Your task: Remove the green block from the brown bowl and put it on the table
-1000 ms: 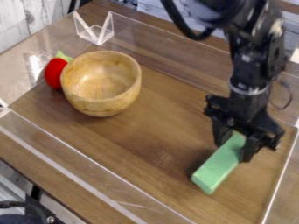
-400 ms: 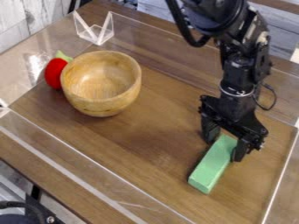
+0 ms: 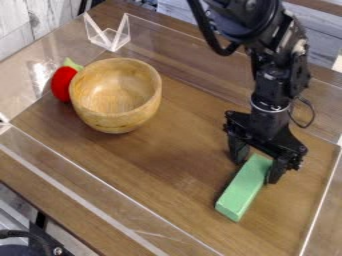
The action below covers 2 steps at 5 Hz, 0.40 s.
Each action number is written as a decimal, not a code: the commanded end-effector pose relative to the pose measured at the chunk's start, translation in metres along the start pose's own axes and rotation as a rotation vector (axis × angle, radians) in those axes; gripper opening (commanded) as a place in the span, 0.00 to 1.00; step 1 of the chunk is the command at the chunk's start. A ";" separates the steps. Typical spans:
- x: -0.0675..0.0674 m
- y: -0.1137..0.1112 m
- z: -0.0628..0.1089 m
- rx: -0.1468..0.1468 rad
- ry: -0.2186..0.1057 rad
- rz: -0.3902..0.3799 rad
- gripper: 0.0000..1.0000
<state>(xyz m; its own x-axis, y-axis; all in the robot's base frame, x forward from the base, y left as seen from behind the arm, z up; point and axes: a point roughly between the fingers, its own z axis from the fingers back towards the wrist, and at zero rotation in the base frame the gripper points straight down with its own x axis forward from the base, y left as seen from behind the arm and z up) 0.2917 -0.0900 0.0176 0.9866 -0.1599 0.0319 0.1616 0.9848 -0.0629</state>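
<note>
Camera view: the green block (image 3: pixel 245 190) lies flat on the table (image 3: pixel 160 170), well to the right of the brown bowl (image 3: pixel 115 94), its long axis running from near-left to far-right. Its far end sits between the spread fingers of the gripper (image 3: pixel 263 163), which points straight down. The bowl stands upright with nothing in it. A red round toy (image 3: pixel 63 82) touches its left side.
</note>
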 end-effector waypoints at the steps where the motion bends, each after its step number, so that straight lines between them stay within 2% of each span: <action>1: 0.006 -0.005 0.016 -0.004 -0.040 -0.062 1.00; 2: 0.003 -0.010 0.018 -0.001 -0.033 -0.097 1.00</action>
<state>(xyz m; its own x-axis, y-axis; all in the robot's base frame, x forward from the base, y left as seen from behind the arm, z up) 0.2854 -0.0961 0.0189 0.9693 -0.2457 0.0112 0.2459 0.9673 -0.0613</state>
